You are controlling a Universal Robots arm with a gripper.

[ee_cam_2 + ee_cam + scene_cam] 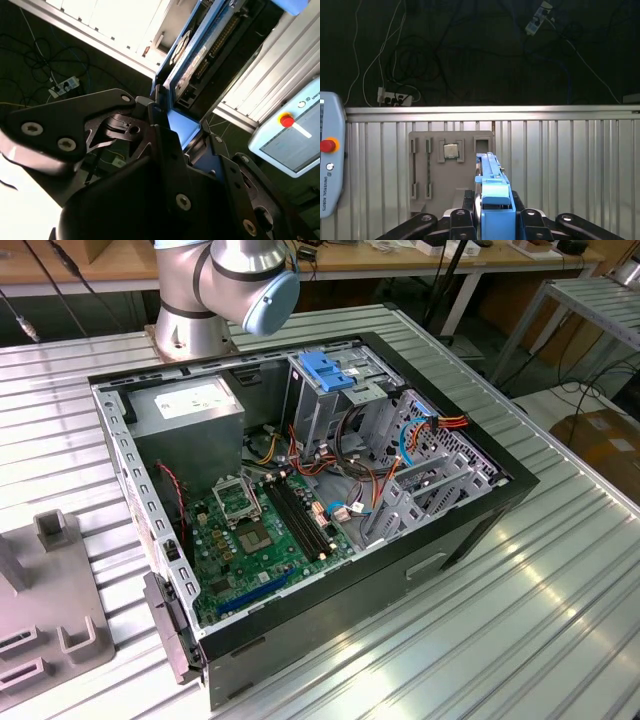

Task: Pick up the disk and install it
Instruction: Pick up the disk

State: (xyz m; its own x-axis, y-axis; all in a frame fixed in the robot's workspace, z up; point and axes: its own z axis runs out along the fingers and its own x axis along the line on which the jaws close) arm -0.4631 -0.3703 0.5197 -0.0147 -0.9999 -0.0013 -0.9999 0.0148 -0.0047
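The pincer [494, 216] is clenched on the disk [492, 180], whose bright blue side rail is seen edge-on between the black fingers [468, 199] in the first wrist view. The linkages are cut off at the frame's edge. In the second wrist view the disk's board side [197, 60] is shown rising out of the dark linkage, with part of the drive hidden behind it.

Beyond the disk the ribbed metal counter [570, 170] is spread out, with open strips on both sides of the rail up to the counter's far edge. A grey fixture plate [451, 175] is laid just behind the disk, a processor chip [451, 150] seated in one recess. A teach pendant [330, 165] with a red button [327, 145] is seen at the counter's side, half cut off. Past the edge, a dark floor is strewn with cables [415, 60] and a power strip [394, 98].

In the exterior view an open computer case [470, 530] is set on the counter, with wide ribbed metal left around it. A drive cage [310, 415] with a blue latch [325, 370], a power supply [190, 410] and a green motherboard [260, 530] are exposed inside. The arm [220, 290] stands behind the case, its upper part cropped.
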